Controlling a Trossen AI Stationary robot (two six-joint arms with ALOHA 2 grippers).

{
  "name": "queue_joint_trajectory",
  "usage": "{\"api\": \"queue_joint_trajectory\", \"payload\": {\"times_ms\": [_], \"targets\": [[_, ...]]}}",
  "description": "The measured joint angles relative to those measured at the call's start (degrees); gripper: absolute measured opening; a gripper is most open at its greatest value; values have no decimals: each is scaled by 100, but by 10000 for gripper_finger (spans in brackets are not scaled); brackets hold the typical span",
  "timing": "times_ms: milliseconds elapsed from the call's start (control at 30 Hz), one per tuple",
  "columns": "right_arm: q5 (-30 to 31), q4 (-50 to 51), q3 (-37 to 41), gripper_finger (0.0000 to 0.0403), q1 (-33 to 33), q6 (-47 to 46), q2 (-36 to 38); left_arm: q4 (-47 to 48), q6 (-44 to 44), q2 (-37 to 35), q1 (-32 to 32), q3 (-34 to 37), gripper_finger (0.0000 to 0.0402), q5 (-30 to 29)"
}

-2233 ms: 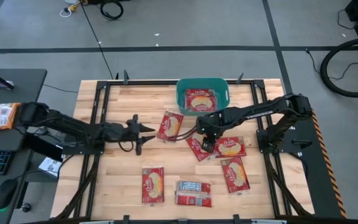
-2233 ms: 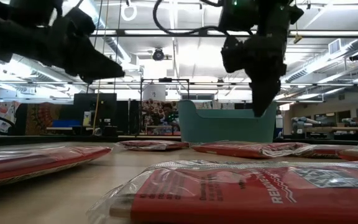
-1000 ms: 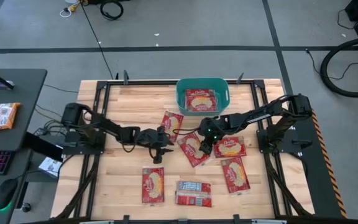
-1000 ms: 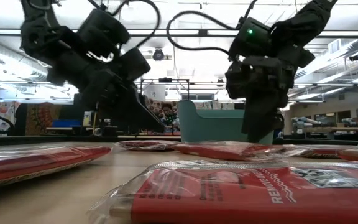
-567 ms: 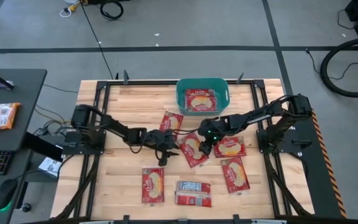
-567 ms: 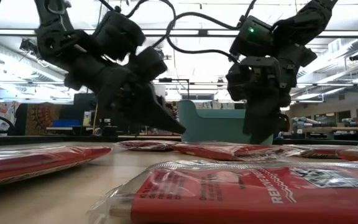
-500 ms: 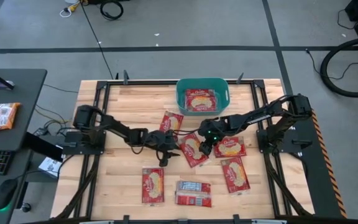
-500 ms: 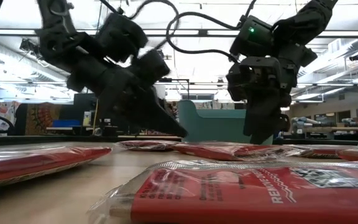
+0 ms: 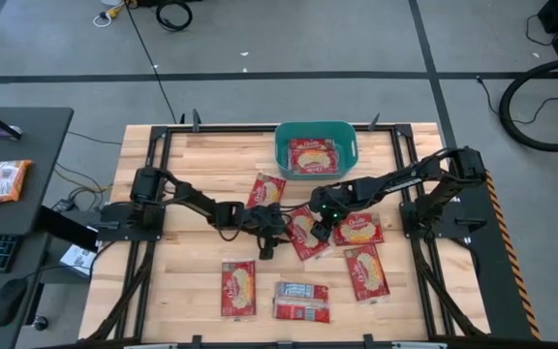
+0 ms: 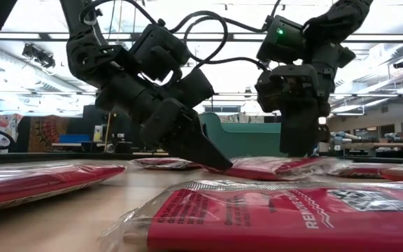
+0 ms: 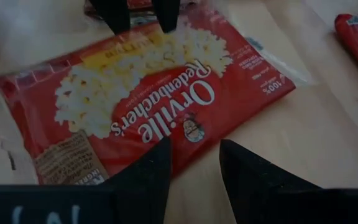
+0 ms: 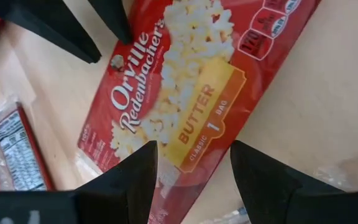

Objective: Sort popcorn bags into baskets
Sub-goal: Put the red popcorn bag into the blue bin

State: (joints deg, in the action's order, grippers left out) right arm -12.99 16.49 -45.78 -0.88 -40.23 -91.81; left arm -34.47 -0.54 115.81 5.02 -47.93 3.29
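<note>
Left end effector, fingers parted: now reaches the middle popcorn bag, previously short of it. Right end effector, fingers parted, over its other end. Bag lies diagonally across the table.

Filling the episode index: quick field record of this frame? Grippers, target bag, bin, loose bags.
left gripper: open, low at one edge of the centre bag
right gripper: open, low at the opposite edge of that bag
centre bag: flat on table, front up, between both grippers, not lifted
bin: teal, far table edge, two popcorn bags inside
loose bags on table: six, counting the centre one
grey-white-back bag: near edge, untouched
</note>
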Motion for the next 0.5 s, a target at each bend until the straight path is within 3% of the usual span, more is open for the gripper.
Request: {"api": "queue_joint_trajectory", "payload": {"times_ms": [267,500], "targets": [[89,497,-304,208,7,17,0,139,18,6,0,6,141,218],[42,-200,-45,207,34,-69,2,158,31,12,2,11,141,231]]}}
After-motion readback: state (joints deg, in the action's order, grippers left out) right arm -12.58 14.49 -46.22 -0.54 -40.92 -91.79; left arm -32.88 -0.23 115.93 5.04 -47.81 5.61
